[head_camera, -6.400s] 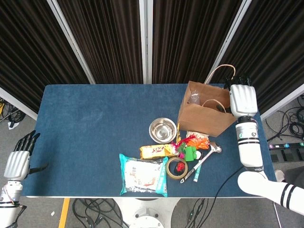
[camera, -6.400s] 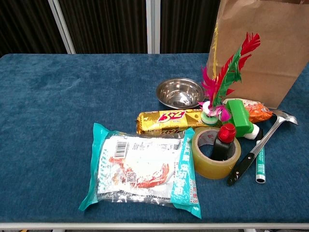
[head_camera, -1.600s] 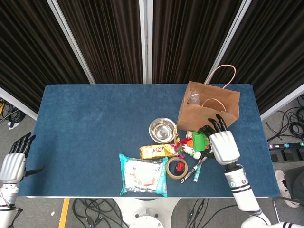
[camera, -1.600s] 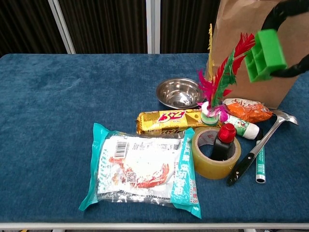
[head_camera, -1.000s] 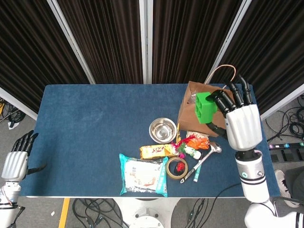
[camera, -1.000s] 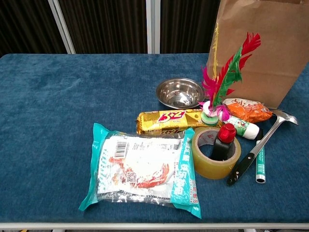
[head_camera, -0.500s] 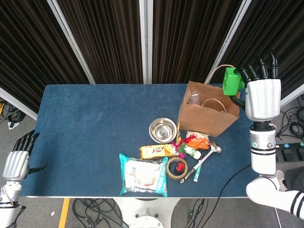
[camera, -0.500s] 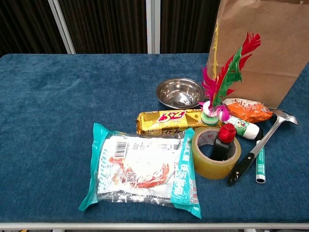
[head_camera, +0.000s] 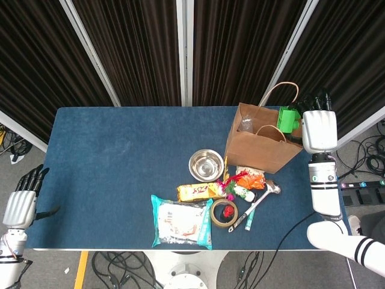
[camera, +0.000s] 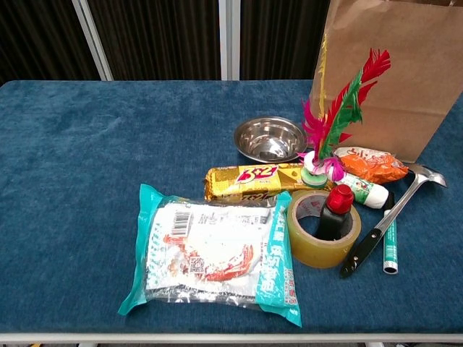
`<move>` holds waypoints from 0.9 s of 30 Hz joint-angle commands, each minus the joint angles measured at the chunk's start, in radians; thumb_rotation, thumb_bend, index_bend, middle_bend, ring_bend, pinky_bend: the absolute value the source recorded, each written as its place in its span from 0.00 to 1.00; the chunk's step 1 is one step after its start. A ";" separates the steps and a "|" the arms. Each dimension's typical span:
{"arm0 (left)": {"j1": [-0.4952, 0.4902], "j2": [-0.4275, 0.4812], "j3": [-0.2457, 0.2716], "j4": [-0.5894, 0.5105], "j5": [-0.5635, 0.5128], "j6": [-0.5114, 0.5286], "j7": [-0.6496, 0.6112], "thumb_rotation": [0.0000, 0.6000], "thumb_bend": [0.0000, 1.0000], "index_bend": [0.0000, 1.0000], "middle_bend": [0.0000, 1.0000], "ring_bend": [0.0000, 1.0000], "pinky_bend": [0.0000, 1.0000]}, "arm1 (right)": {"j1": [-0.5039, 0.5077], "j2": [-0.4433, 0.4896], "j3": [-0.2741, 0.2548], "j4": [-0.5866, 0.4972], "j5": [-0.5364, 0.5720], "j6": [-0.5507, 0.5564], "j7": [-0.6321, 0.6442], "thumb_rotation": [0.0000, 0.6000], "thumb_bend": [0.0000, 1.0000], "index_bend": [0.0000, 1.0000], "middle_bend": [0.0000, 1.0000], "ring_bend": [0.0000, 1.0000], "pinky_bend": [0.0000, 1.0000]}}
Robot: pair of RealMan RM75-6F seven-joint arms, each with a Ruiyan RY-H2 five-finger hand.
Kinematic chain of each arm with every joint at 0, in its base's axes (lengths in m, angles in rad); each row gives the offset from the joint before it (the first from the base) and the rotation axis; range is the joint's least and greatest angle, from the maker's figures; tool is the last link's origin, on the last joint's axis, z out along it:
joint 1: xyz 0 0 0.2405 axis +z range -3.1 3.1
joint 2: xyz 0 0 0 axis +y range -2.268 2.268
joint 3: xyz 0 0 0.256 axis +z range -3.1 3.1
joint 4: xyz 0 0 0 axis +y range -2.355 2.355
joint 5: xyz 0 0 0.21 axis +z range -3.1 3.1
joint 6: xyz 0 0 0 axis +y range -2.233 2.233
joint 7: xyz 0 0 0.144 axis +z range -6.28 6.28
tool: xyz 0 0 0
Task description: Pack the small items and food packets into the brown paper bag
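Brown paper bag (head_camera: 263, 146) stands open, right hand (head_camera: 317, 130) gripping a green block (head_camera: 287, 119) over its rim.

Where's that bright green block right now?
In the head view the green block is held by the right hand at the open top of the brown paper bag, by its far right corner; the chest view doesn't show it.

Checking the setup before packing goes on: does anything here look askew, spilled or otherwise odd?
Nothing is spilled or damaged. One oddity: a small red-capped bottle stands inside the tape roll rather than on the table. The brown paper bag stands upright and open, and the right hand holds a green block at its rim.
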 commanded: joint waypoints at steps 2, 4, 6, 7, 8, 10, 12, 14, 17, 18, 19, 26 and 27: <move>0.002 -0.001 0.001 0.003 -0.001 -0.001 -0.003 1.00 0.13 0.08 0.06 0.00 0.12 | 0.001 -0.007 -0.009 0.005 0.023 -0.015 0.006 1.00 0.06 0.49 0.42 0.17 0.06; 0.004 -0.002 0.004 0.007 0.001 0.001 -0.006 1.00 0.13 0.08 0.06 0.00 0.12 | 0.001 -0.003 -0.010 0.000 0.042 -0.032 0.015 1.00 0.02 0.44 0.39 0.16 0.06; 0.006 -0.002 0.006 0.010 0.001 0.003 -0.010 1.00 0.13 0.08 0.06 0.00 0.12 | 0.002 0.004 -0.007 -0.006 0.050 -0.044 0.033 1.00 0.00 0.39 0.35 0.14 0.06; 0.007 -0.002 0.006 0.012 0.001 0.003 -0.012 1.00 0.13 0.08 0.06 0.00 0.12 | 0.002 0.007 -0.006 -0.007 0.050 -0.046 0.038 1.00 0.00 0.36 0.34 0.12 0.06; 0.008 -0.001 0.006 0.013 0.000 0.004 -0.013 1.00 0.13 0.08 0.06 0.00 0.12 | 0.003 0.010 -0.005 -0.008 0.049 -0.045 0.042 1.00 0.00 0.32 0.32 0.10 0.05; 0.010 -0.002 0.006 0.017 0.000 0.006 -0.018 1.00 0.13 0.08 0.06 0.00 0.12 | 0.005 0.014 -0.004 -0.009 0.042 -0.043 0.051 1.00 0.00 0.25 0.29 0.07 0.04; 0.011 -0.003 0.008 0.021 0.002 0.007 -0.021 1.00 0.13 0.08 0.06 0.00 0.12 | 0.006 0.019 -0.003 -0.012 0.036 -0.039 0.061 1.00 0.00 0.20 0.27 0.05 0.04; 0.011 -0.004 0.009 0.022 0.004 0.008 -0.023 1.00 0.13 0.08 0.06 0.00 0.12 | 0.005 0.024 -0.002 -0.017 0.035 -0.036 0.066 1.00 0.00 0.17 0.25 0.04 0.03; 0.010 -0.005 0.009 0.023 0.006 0.009 -0.023 1.00 0.13 0.08 0.06 0.00 0.12 | 0.002 0.032 -0.002 -0.029 0.031 -0.028 0.073 1.00 0.00 0.17 0.25 0.04 0.03; 0.009 -0.005 0.008 0.022 0.006 0.010 -0.022 1.00 0.13 0.08 0.06 0.00 0.12 | 0.000 0.035 0.001 -0.036 0.026 -0.019 0.080 1.00 0.00 0.17 0.25 0.04 0.03; 0.009 -0.004 0.007 0.021 0.006 0.010 -0.022 1.00 0.13 0.08 0.06 0.00 0.12 | -0.002 0.037 0.005 -0.042 0.020 -0.009 0.087 1.00 0.00 0.17 0.25 0.04 0.03; 0.007 0.001 0.007 0.008 0.007 0.009 -0.015 1.00 0.13 0.08 0.06 0.00 0.12 | -0.008 0.097 0.083 -0.128 -0.035 0.095 0.131 1.00 0.00 0.17 0.24 0.04 0.03; 0.006 0.002 0.007 0.006 0.008 0.009 -0.015 1.00 0.13 0.08 0.06 0.00 0.12 | -0.010 0.110 0.093 -0.145 -0.040 0.107 0.132 1.00 0.00 0.17 0.24 0.04 0.03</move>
